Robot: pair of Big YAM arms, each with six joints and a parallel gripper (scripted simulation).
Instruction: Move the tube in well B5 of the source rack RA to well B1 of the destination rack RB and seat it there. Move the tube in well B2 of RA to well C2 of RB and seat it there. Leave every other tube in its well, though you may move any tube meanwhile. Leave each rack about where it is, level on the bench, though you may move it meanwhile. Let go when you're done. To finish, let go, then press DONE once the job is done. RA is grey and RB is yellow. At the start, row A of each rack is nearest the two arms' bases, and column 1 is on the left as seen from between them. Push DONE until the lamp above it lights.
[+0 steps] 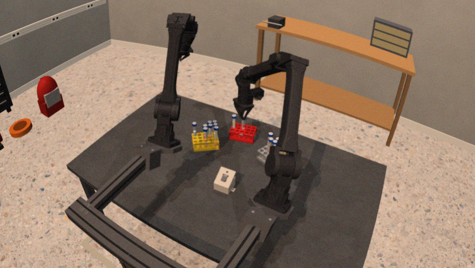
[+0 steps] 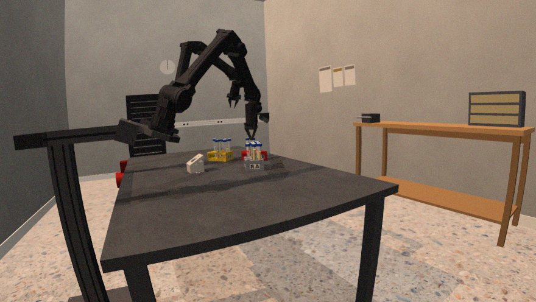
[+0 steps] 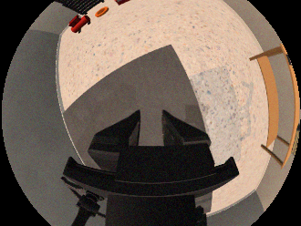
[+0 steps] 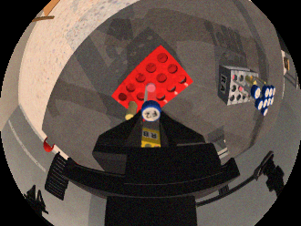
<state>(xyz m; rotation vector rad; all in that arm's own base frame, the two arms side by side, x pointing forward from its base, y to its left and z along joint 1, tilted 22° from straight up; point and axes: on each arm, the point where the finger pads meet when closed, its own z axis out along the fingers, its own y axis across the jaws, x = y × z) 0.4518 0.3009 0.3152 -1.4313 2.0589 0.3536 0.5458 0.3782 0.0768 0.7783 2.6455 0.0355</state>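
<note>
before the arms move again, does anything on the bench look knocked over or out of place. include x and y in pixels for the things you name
Nothing stands out: the yellow rack [image 1: 205, 146] [image 2: 220, 158], red rack [image 1: 242, 137] [image 4: 157, 75] and grey rack [image 2: 254, 165] [image 4: 226, 87] look level, and I see no toppled tubes or spills.

Matte black arms, boxy links, rounded joints, tapered gripper fingers.

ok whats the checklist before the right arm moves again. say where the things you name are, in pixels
1. right gripper [image 1: 244, 116] [image 2: 250, 137] [image 4: 150, 120] shut on a tube: ok, the blue-capped tube [image 1: 243, 124] [image 4: 151, 110] is between its fingers
2. held tube upright over the red rack [image 1: 248, 139] [image 2: 243, 153] [image 4: 161, 67]: ok
3. held tube's tip free of the red rack's wells: cannot tell
4. left gripper [image 1: 183, 57] [image 2: 233, 106] [image 3: 151, 112] away from the racks: ok, it hangs high with nothing between its fingers
5. yellow rack [image 1: 199, 147] [image 2: 215, 158] [image 4: 152, 145] level on the bench: ok
6. full view of the grey rack [image 1: 260, 159] [image 2: 247, 167] [image 4: 225, 93] from the top: not ok, an arm covers part
</note>
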